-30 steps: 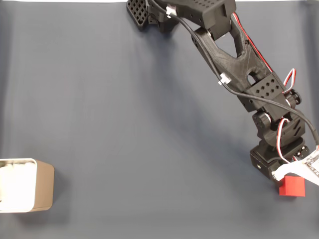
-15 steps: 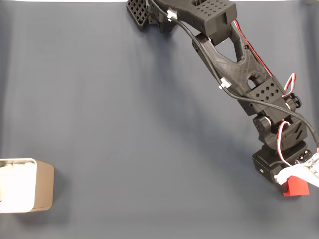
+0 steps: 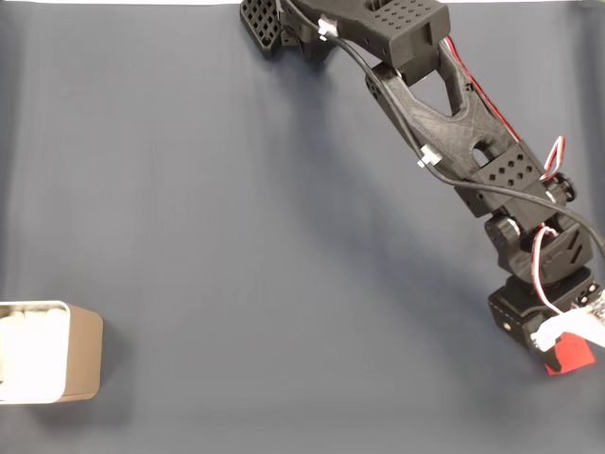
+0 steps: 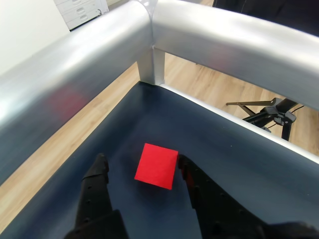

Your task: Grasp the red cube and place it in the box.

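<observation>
Red cube (image 4: 156,166): small solid matte block, lying flat on the dark blue-grey table cover (image 3: 236,265), between the two black fingers of the gripper (image 4: 141,167). Gripper: spread, not yet clamped; right-hand finger (image 4: 185,172) touching or just beside the cube, left-hand finger (image 4: 98,172) apart from it (wrist view). Change over the last second: the black printed arm (image 3: 444,104) has reached further toward the lower right corner of the fixed view, so the head now covers part of the cube (image 3: 570,354). Judgement: approach finished, closing comes next. Box (image 3: 47,352): beige, rounded corners, white interior, at the far left edge, well apart. Beyond: silver metal rail (image 4: 209,35).
</observation>
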`<state>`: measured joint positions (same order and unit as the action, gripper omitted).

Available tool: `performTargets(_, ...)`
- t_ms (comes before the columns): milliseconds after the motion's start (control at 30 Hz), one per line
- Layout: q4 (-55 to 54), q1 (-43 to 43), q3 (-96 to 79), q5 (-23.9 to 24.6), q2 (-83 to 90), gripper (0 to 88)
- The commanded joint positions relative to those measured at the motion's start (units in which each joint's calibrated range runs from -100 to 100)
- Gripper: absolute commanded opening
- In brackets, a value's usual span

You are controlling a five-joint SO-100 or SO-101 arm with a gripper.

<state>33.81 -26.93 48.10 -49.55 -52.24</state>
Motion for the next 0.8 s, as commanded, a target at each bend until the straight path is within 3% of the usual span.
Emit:
performTargets(0, -1.2, -1.3, 2.8, 0.4, 1.3, 32.7)
performTargets(433, -0.5, -2.5, 2.4, 0.2, 1.5, 32.1)
performTargets(767, -0.4, -2.2, -2.2, -1.0, 4.0, 21.0)
